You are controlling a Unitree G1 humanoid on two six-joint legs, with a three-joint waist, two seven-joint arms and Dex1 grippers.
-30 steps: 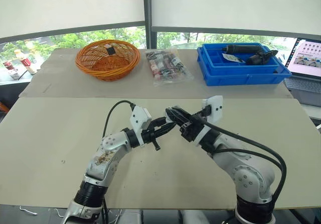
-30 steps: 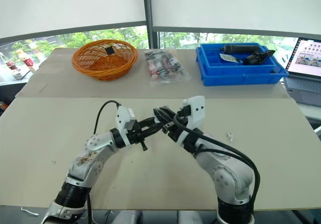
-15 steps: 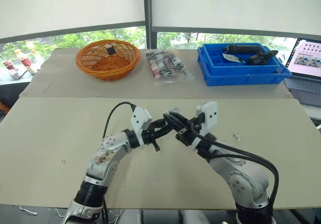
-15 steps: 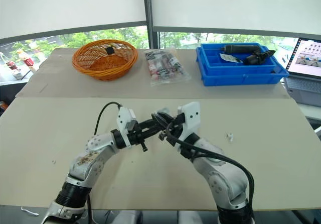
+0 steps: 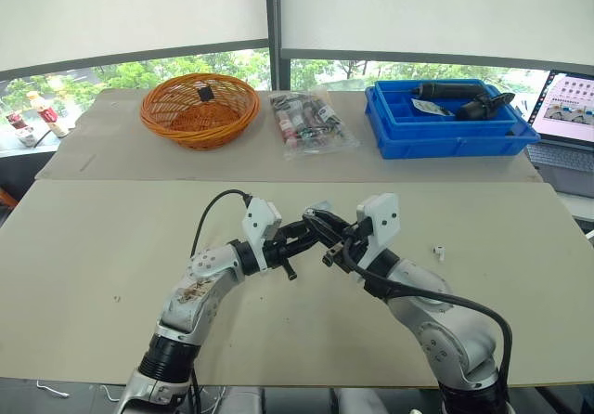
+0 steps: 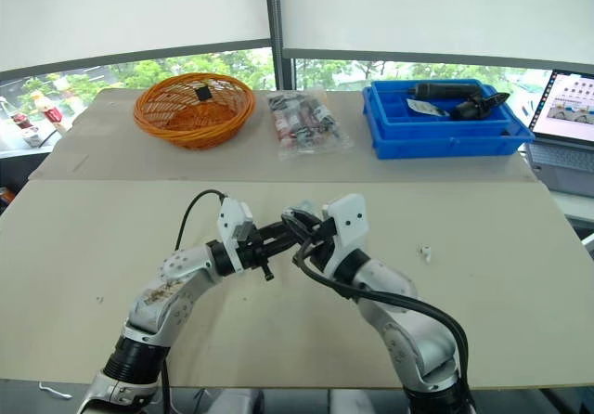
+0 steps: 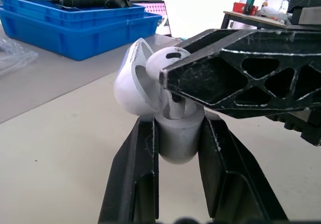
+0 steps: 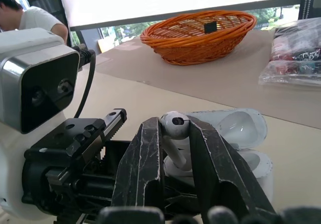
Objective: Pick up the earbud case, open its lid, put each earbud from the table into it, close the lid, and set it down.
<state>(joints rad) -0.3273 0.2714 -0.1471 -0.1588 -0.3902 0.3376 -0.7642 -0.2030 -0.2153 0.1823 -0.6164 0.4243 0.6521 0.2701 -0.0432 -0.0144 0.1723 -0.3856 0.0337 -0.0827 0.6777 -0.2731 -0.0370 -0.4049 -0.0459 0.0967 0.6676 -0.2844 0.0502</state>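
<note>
**Earbud poised over the open case**

Everything here sits around the earbud case [image 7: 173,146], which is held up off the worktop [image 5: 93,238] out in front of the robot. The left gripper [image 7: 176,133] has its jaws pinching the case's lower body from both sides. The lid [image 7: 128,81] is swung open and tilts back, away from the right arm.

Directly above the case's open mouth, the right gripper [image 8: 175,128] has its jaws pinching one earbud [image 8: 174,123] by its rounded head. The stem hangs down towards the case, roughly in line with the wells, and its tip looks to be at the mouth or just inside. I cannot tell whether it is seated.

By my reading the next move is to open the right jaws and let go of the earbud. If the stem leans off the well's line it could catch on the rim.

A second earbud [image 5: 436,250] lies on the worktop well off to the case's right. The right arm is the nearer one to it.
</note>
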